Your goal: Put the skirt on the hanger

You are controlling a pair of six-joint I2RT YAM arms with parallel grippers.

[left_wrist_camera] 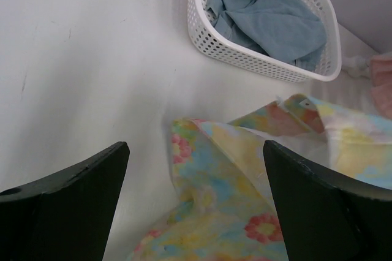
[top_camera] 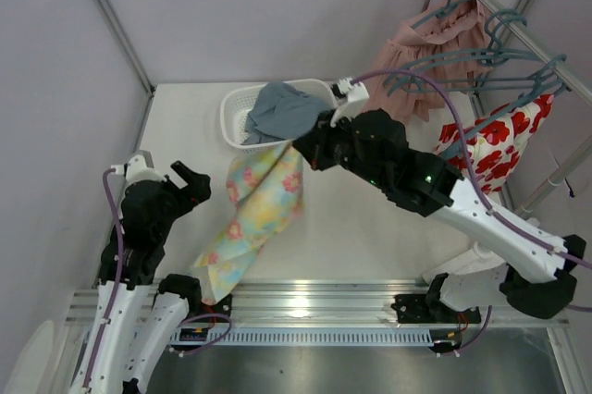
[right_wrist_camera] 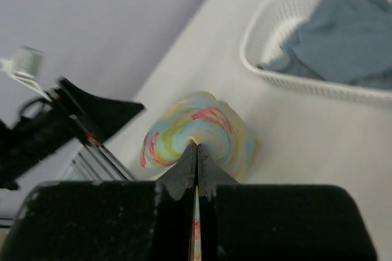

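step: skirt (top_camera: 262, 200) lifted, not yet on hanger (top_camera: 442, 63) | my right hand (top_camera: 302, 146) pinches its top edge, tail resting on table (top_camera: 370, 227) | my left hand (top_camera: 192, 181) gapes empty | next: I lower it and lay it out on the table.

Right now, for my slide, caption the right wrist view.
The right gripper pinches the skirt; white basket beyond.

Pastel floral skirt (top_camera: 259, 214), top corner aloft, tail on table (top_camera: 370, 227); teal hanger (top_camera: 442, 58) (one of several) on rail (top_camera: 527, 38).

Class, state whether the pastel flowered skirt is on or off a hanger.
Off: the skirt dangles from the shut right claw over the table, apart from the teal hangers.
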